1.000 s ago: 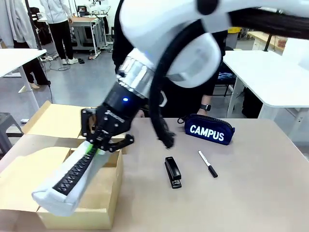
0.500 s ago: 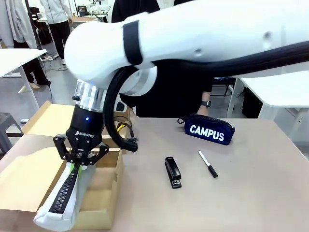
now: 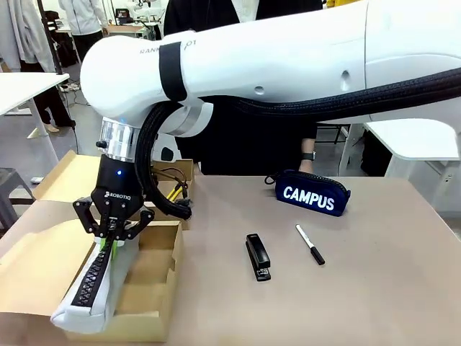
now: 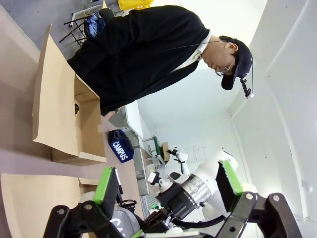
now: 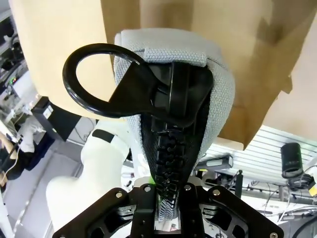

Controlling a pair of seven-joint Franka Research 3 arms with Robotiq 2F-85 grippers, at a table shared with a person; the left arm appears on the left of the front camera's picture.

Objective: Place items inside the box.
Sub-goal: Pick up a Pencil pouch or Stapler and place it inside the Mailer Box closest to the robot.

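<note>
My right gripper (image 3: 113, 241) is shut on the zip edge of a grey pencil case (image 3: 90, 288). The case hangs down, tilted, into the open cardboard box (image 3: 175, 252) at the near left. In the right wrist view the gripper (image 5: 166, 198) pinches the grey case (image 5: 173, 99) along its black zip, with a black ring pull (image 5: 99, 79) at the far end. A navy "CAMPUS" case (image 3: 312, 194), a black stapler (image 3: 258, 256) and a white marker (image 3: 310, 244) lie on the table to the right. My left gripper (image 4: 166, 198) is open and holds nothing.
The box flaps (image 3: 79, 176) spread out flat to the left and back. A person in black (image 3: 252, 155) stands at the far side behind my right arm. Something yellow (image 3: 173, 192) shows by the box's far wall. White tables (image 3: 403, 108) stand beyond.
My right gripper has swung left and down with the grey case. The case now hangs steeper, with its lower end deeper at the box's near left corner.
</note>
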